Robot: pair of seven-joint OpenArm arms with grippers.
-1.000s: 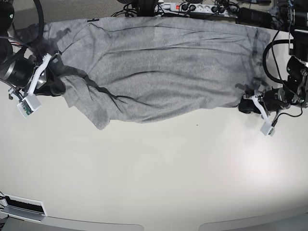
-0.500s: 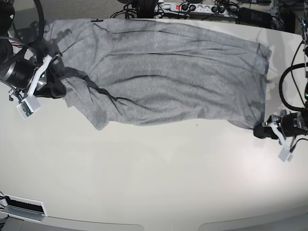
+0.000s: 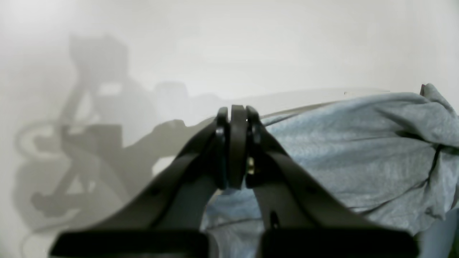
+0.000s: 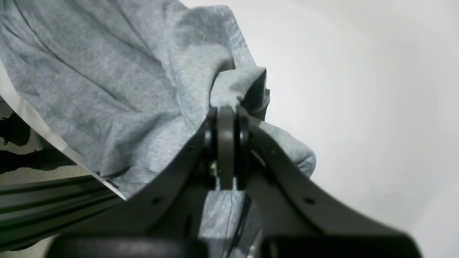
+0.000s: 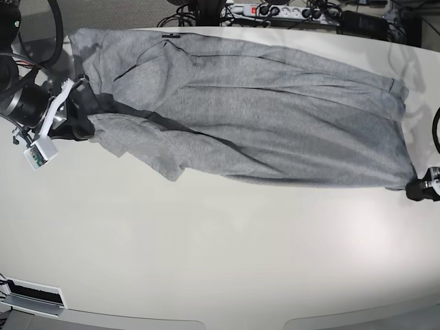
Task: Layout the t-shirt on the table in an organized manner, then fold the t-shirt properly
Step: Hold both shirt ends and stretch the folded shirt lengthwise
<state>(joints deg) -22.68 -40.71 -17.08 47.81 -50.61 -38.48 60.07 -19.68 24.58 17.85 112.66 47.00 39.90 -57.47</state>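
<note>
Fingers on both grippers are pressed together on cloth: the left gripper (image 5: 414,189) pinches the shirt's corner at the far right edge of the base view, and the right gripper (image 5: 74,115) is clamped on a bunched fold at the other end, which the right wrist view shows poking up just above the closed fingers (image 4: 226,143). So the t-shirt (image 5: 261,130) is strung out long and narrow between the two arms, lying along the far part of the table (image 5: 220,261) with its top edge right at the table's back rim, plain grey side up as far as I can tell. What worries me: it looks pretty taut, so any more pull apart could yank a corner out of one pinch, and then that end just flops back in a heap. Also the end by the right gripper is doubled over itself with a dark crease, so if it gets set down like this the fold gets baked in and the layout won't be flat. And with the cloth hugging the back rim, a drift that way could drop it onto the power strip (image 5: 275,10) and cables behind the table.
</note>
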